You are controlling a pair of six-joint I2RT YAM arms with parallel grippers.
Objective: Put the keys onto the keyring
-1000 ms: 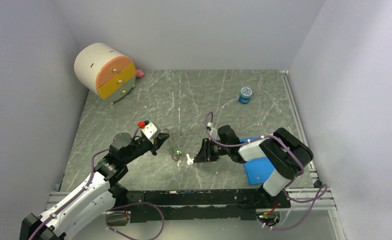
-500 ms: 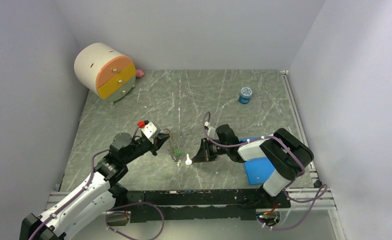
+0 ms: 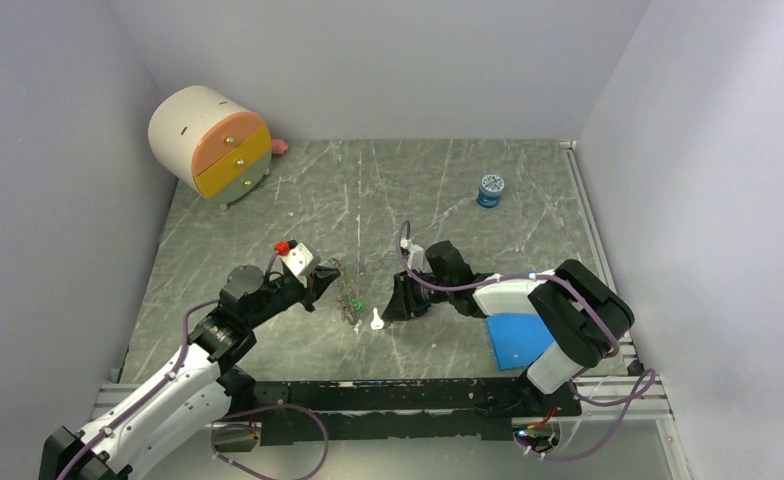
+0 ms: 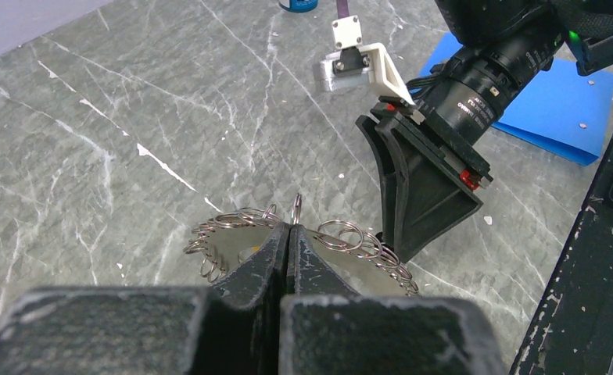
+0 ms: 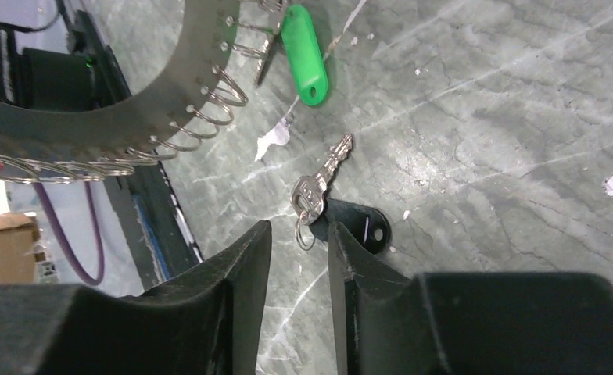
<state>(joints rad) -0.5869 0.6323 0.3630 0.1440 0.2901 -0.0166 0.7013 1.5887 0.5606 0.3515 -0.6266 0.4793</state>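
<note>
My left gripper (image 3: 323,283) is shut on the keyring (image 3: 348,293), a thin silvery hoop fringed with small split rings, and holds it upright above the table. The left wrist view shows the jaws closed on its rim (image 4: 289,234). A key with a green tag (image 5: 305,55) hangs from the hoop (image 5: 170,109). My right gripper (image 5: 299,230) is open, low over a loose metal key (image 5: 323,176) with a black tag (image 5: 362,226); the key's head lies between the fingertips. The right fingers (image 4: 424,187) stand just right of the hoop.
A round white drawer box (image 3: 208,140) with orange and yellow fronts stands at the back left, a pink thing (image 3: 280,146) beside it. A small blue jar (image 3: 490,189) is at the back right. A blue sheet (image 3: 518,340) lies under the right arm.
My right gripper has barely moved, still close to the keyring and the loose key. My left gripper and the keyring have stayed put.
</note>
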